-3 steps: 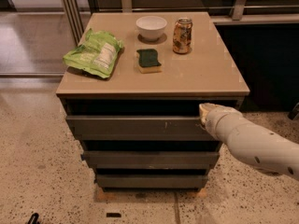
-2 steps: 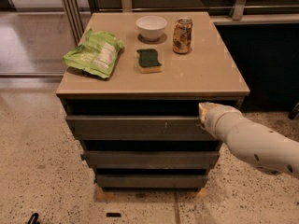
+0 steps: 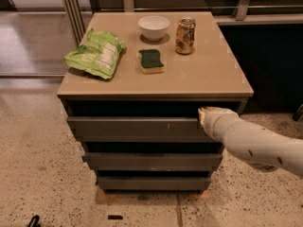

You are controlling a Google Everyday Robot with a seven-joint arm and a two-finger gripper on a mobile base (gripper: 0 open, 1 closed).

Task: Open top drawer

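The top drawer (image 3: 137, 126) is a wide dark grey flat front just under the beige cabinet top, with small pale scratch marks right of centre. A dark gap runs along its upper edge. My gripper (image 3: 202, 116) is at the end of the white arm that comes in from the lower right. It sits at the right end of the top drawer's upper edge, against the front panel. The arm's wrist is behind the tips.
On the cabinet top (image 3: 208, 74) lie a green snack bag (image 3: 96, 54), a white bowl (image 3: 154, 27), a green-and-yellow sponge (image 3: 151, 61) and a drink can (image 3: 185, 35). Two more grey drawer fronts (image 3: 151, 161) sit below. Speckled floor surrounds the cabinet.
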